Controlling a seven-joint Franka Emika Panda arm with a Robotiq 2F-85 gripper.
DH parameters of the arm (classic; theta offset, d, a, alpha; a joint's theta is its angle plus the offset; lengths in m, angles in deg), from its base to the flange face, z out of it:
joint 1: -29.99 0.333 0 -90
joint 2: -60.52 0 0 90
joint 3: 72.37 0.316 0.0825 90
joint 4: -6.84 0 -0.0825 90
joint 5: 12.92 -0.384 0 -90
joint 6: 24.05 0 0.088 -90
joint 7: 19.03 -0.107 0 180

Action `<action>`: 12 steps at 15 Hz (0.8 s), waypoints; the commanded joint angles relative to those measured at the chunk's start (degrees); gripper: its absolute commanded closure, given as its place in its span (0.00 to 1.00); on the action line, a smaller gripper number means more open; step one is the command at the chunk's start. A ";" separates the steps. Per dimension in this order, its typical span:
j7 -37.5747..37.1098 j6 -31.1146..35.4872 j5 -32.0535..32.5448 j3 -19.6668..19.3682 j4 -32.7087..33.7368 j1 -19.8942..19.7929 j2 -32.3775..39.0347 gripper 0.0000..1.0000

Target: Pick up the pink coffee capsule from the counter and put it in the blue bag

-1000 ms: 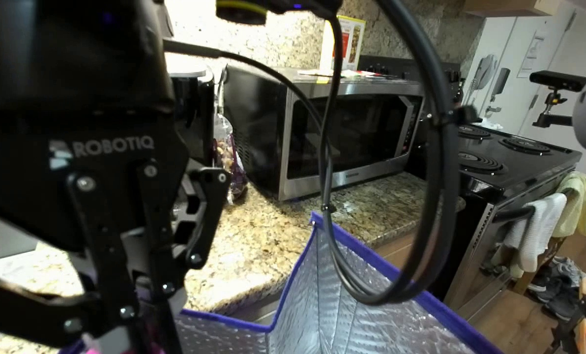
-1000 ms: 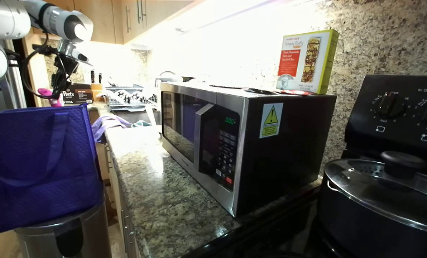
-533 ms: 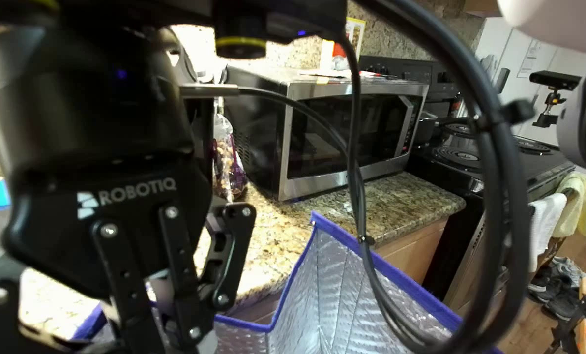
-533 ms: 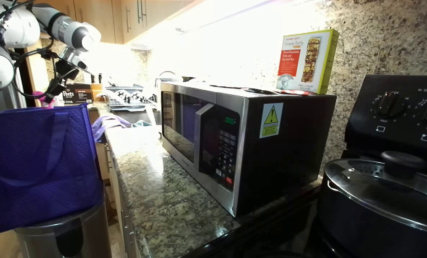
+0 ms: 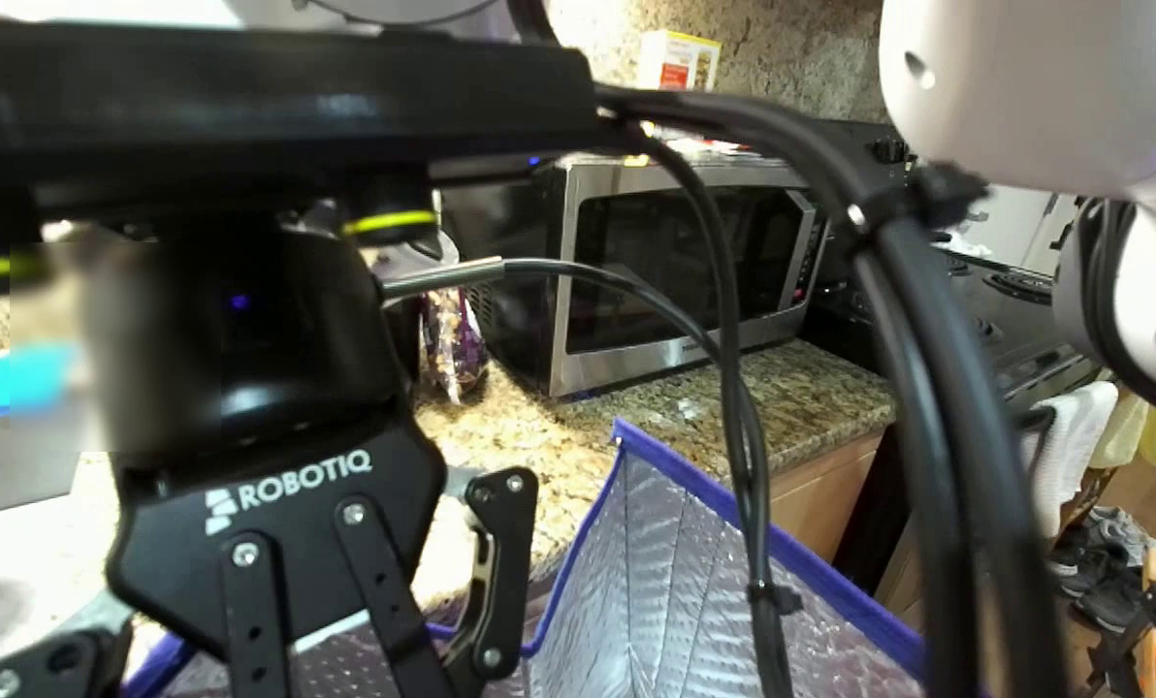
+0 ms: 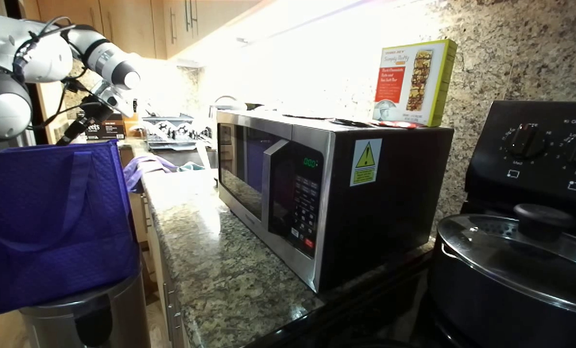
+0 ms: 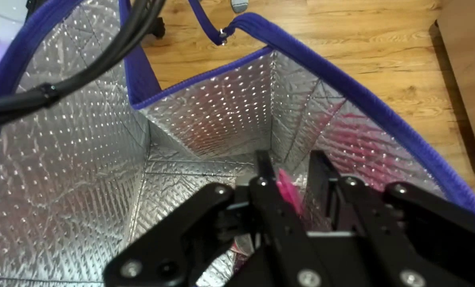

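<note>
Black and two-fingered, the Robotiq hand (image 7: 291, 154) is hanging at the mouth of the blue bag (image 7: 341, 81), slanting down into it, its fingers (image 7: 264, 163) standing apart and seemingly gripping nothing. Between them, in the wrist view, the pink coffee capsule (image 7: 288, 192) is showing as a bright sliver, running along the edge of the left-hand finger, while a strip of silvery lining (image 7: 74, 159) is showing between it and the opposite one. So the capsule is lying straight ahead along the hand's line of reach, probably beneath it inside the bag; whether it is touching that finger cannot be told, and too little is showing to fix its long axis. The coming move is turning on this: if the capsule is lying free, the placing is probably done and a straight lift past the rim should follow; if it is clinging, the fingers are needing a wider spread first. Farther out, in an exterior view, the bag appears to be resting on a steel trash can (image 6: 126, 314) beside the granite counter (image 6: 210, 270), where a microwave (image 6: 346, 208) is carrying an upright Simply Nutty bar box (image 6: 411, 82).
</note>
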 commanded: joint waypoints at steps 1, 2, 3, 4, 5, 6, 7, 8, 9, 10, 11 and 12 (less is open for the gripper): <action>-6.59 -0.83 -0.97 1.19 0.86 -1.00 1.26 0.38; -6.29 -0.56 0.03 0.65 1.26 -0.79 1.44 0.33; -5.74 -0.20 1.00 0.10 1.62 -0.53 1.53 0.27; -5.75 -0.44 2.00 -0.62 1.55 -0.30 1.34 0.19; -4.87 -0.44 3.76 -1.93 1.88 0.33 1.10 0.14; -4.23 0.05 5.11 -2.79 1.13 0.59 0.44 0.06; -4.81 0.37 6.48 -3.68 -0.55 0.72 -0.72 0.02; -4.75 0.48 8.06 -4.68 -0.80 1.13 -1.06 0.00; -4.42 0.17 9.76 -5.68 -0.63 1.66 -1.20 0.00; -4.44 -0.26 11.72 -6.88 -0.51 2.35 -1.45 0.00; -3.85 0.41 13.30 -7.76 0.00 2.96 -1.43 0.00; -3.56 1.09 14.28 -8.28 0.23 3.38 -1.52 0.00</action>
